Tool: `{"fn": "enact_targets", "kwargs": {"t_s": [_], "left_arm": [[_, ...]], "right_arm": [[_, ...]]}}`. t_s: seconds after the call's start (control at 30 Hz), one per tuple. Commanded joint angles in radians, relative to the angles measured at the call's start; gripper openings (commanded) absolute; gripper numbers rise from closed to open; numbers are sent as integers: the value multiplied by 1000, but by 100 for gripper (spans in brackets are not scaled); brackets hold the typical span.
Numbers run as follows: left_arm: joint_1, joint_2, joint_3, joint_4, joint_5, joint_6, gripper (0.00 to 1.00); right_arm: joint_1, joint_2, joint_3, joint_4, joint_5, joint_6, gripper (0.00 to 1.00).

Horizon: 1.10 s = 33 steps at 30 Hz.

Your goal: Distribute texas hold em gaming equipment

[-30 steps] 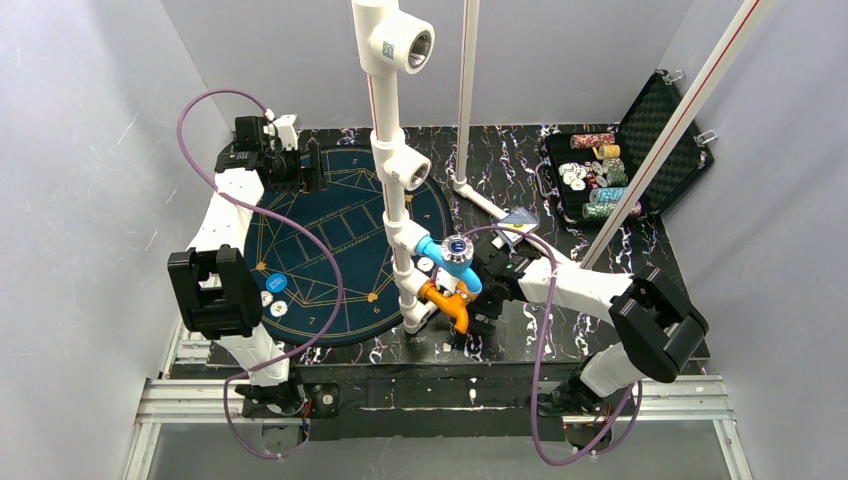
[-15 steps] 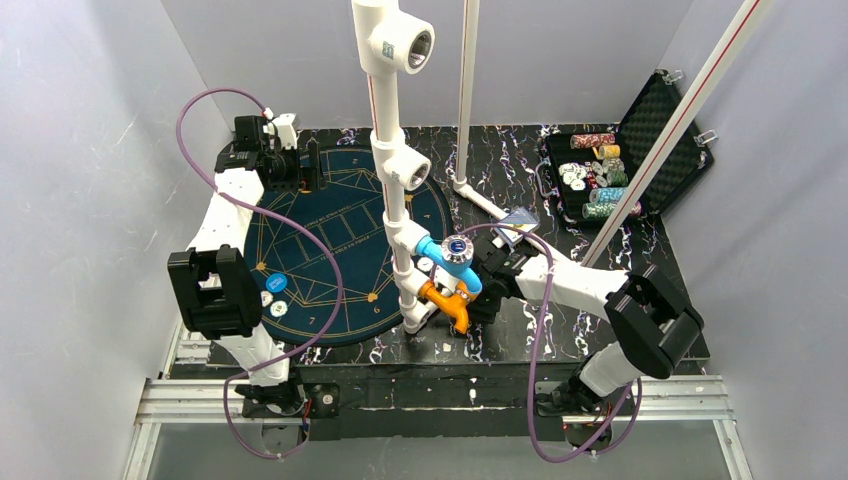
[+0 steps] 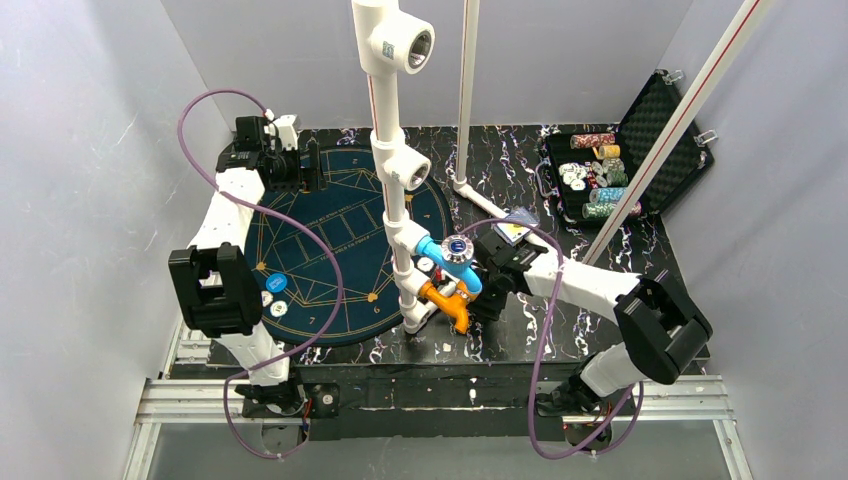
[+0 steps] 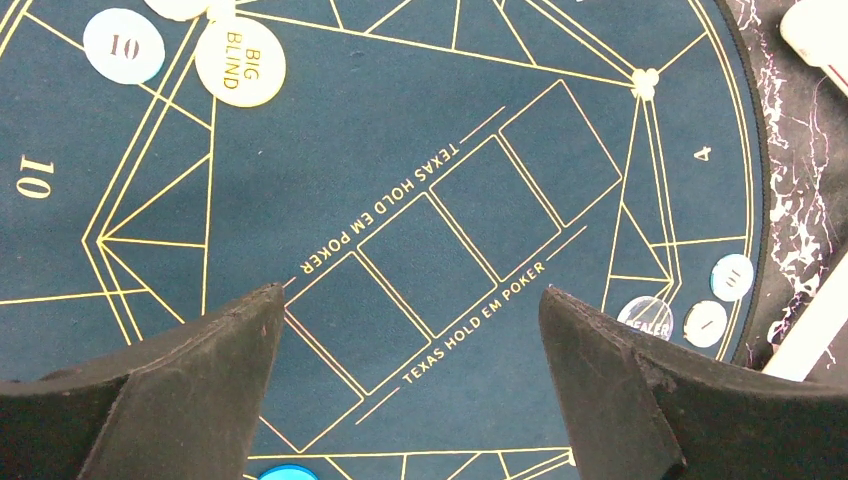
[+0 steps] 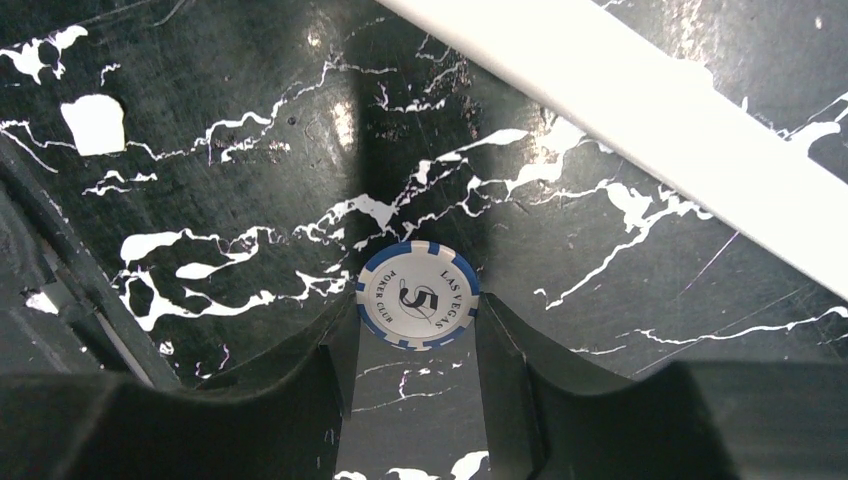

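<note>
a: what's just changed?
b: little; the right arm [image 3: 590, 285] has swung its elbow outward a touch, while its wrist has stayed near the right edge of the mat [image 3: 330, 240], behind the pipe stand [image 3: 395, 200]; the left arm [image 3: 225, 215] hasn't budged.
a: meaning?
b: i'd judge it the last stretch of a carry, the arm lining up rather than travelling; the chip is out of the case [image 3: 650, 130] but not yet on the mat, so this delivery isn't done.
a: where's the chip against the claw?
b: right at the tips of the right claw [image 5: 418, 312]; the chip [image 5: 418, 292], white-faced with a blue-striped rim and a 5 on it, is pinched by its edges between the two fingers, face toward the wrist camera; the black table [image 5: 230, 150] lies below and a white pipe [image 5: 640, 110] crosses beyond; whether the chip touches the table i can't tell.
a: and the other one?
b: the left claw [image 4: 412, 300] is spread wide with nothing in it, hovering over the mat's centre boxes; a big blind button [image 4: 240, 62] and a dealer button [image 4: 645, 318] lie on the mat, well apart from it.
</note>
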Motion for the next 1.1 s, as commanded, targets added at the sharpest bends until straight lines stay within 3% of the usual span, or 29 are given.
{"fn": "enact_targets", "kwargs": {"t_s": [0.0,0.43,0.77,1.07], "left_arm": [[-3,-4,17,-8,11,-3,98],[-3,8,20,-10,22,-1,98],[-3,-3,4,-10,40,4,98],[-2,-2,-31,25,65,-17,98]], "right_arm": [[-29,-28,77,-38,-46,10,32],[-50,67,270,-79,-60,-12,31],[-81,254,528,-77,-85,-50,29],[-86,488,854,-53,-148,-44,29]]}}
